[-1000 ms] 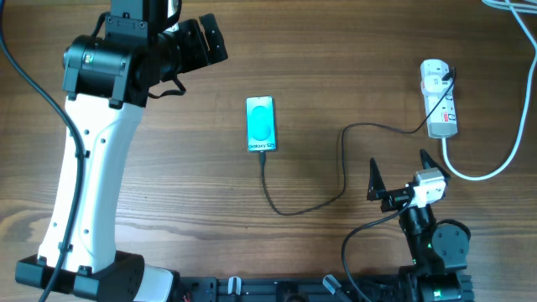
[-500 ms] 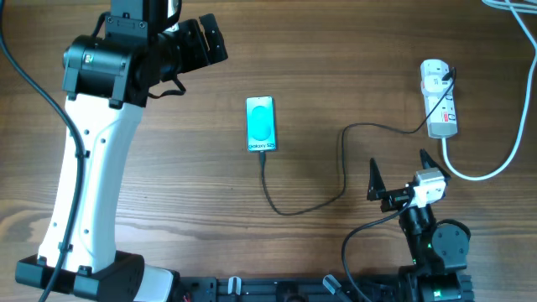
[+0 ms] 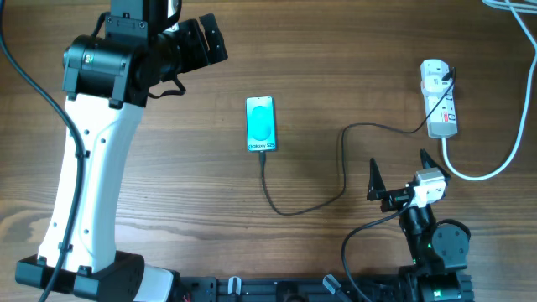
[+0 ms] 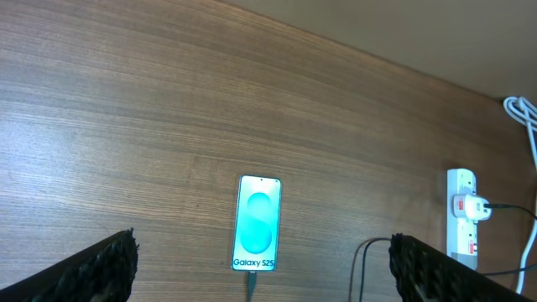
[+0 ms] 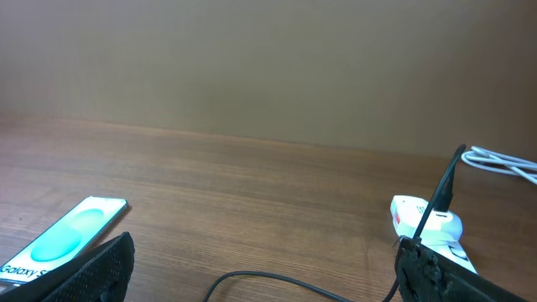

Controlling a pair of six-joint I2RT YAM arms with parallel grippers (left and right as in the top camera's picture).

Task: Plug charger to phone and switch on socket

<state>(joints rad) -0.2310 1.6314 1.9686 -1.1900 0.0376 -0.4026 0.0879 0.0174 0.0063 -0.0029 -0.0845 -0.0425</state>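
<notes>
Jaws wide apart, both sets empty

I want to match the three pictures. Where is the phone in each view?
Overhead: phone near the middle of the picture.
Left wrist: phone low in the middle.
Right wrist: phone in the bottom left corner, partly cut off.
Shared landmark: the white socket, to the right of the phone in every view.

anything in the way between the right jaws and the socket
Nothing upright. Only the thin charger lies flat across that path, running up to the socket, and the socket's white lead curves past on the right. The right jaws stand open and empty.
</notes>
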